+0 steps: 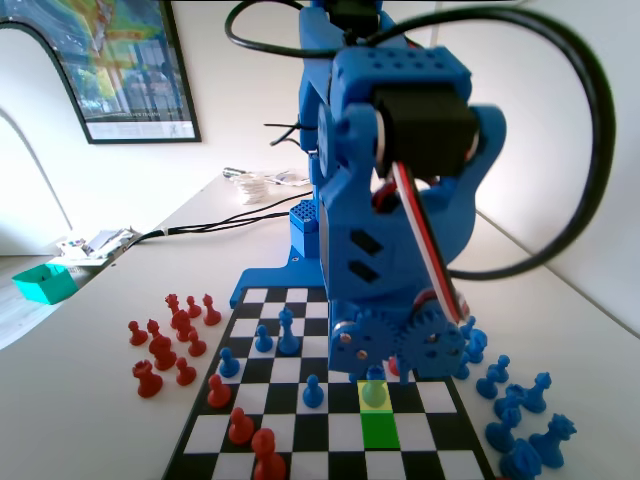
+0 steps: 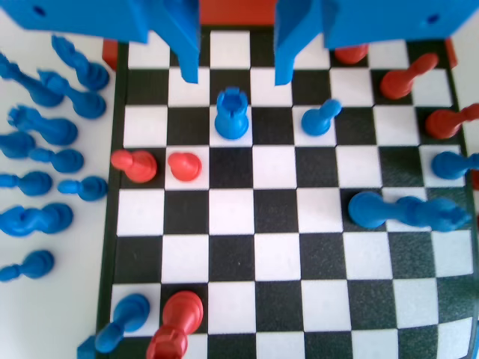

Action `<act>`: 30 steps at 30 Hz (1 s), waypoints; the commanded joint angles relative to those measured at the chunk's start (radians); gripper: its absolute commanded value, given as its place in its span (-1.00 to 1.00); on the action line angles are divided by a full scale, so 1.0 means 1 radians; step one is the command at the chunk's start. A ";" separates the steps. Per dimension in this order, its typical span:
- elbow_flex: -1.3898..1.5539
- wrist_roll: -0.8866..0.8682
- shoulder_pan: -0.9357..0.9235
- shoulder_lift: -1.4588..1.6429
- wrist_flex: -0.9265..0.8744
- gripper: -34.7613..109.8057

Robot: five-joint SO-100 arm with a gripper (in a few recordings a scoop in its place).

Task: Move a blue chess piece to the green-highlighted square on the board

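Hovering over the board (image 2: 112, 224), the gripper (image 2: 230, 75) has its jaws spread and holds nothing. A blue chess piece (image 2: 231, 112) stands just below them, beside the green-highlighted square (image 1: 379, 429).

I read this as an office or hobby room, not a workshop. A white table (image 1: 120, 300) carries the board (image 1: 300, 300); behind it, on a plain white wall, hangs a framed poster (image 1: 120, 60). Left of the board sit loose papers (image 1: 95, 243) and a teal box (image 1: 45, 283); black cables (image 1: 215, 220) trail beyond it.
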State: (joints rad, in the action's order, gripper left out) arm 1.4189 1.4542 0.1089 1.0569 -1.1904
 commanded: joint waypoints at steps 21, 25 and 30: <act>0.028 0.066 0.014 -0.008 0.034 -0.30; 0.037 0.069 0.014 -0.008 0.037 -0.31; 0.043 0.077 0.014 -0.009 0.044 -0.32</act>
State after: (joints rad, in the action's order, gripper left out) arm 1.4588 1.5110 0.1150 1.0186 -1.1397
